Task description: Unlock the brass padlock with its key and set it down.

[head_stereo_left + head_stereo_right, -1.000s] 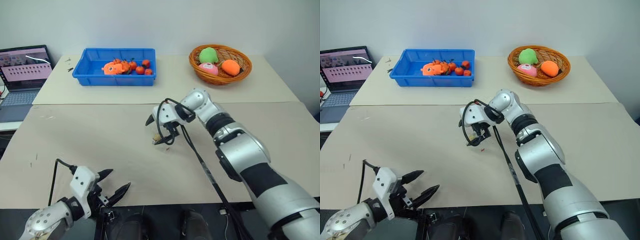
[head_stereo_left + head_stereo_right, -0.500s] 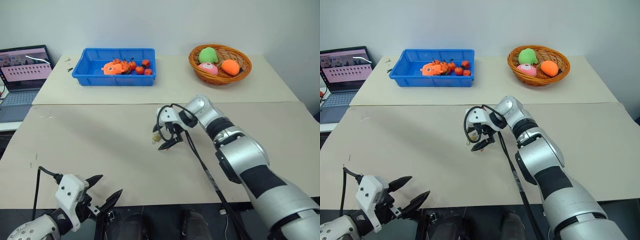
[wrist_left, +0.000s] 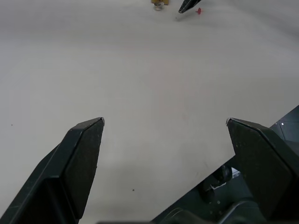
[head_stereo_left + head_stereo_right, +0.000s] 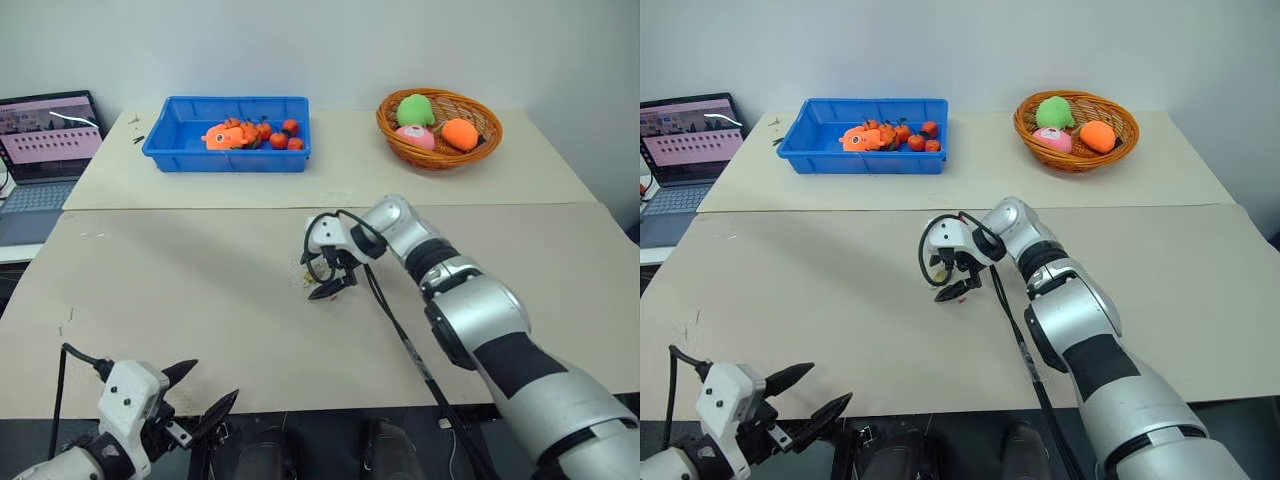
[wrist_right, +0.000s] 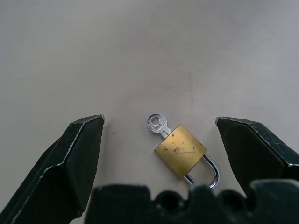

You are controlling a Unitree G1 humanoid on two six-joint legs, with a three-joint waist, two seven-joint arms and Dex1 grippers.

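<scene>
- My right gripper, at the centre of the left eye view, has come down closer to the table than it was a second ago, with its fingers spread wide and holding nothing.
- The brass padlock now lies flat on the table between my right fingertips in the right wrist view, touching neither; a second ago it already lay on the table, between those open fingers.
- The key sticks out of the padlock body, its round bow toward the upper left of that view. I judge it is still seated in the keyhole.
- The shackle looks to be sitting in the body, so I cannot tell whether the lock is actually open.
- My left gripper has drawn back to the lower left corner of the left eye view, fingers apart and empty.
- I read this as the set-down being done; the unlocking remains unconfirmed.
</scene>
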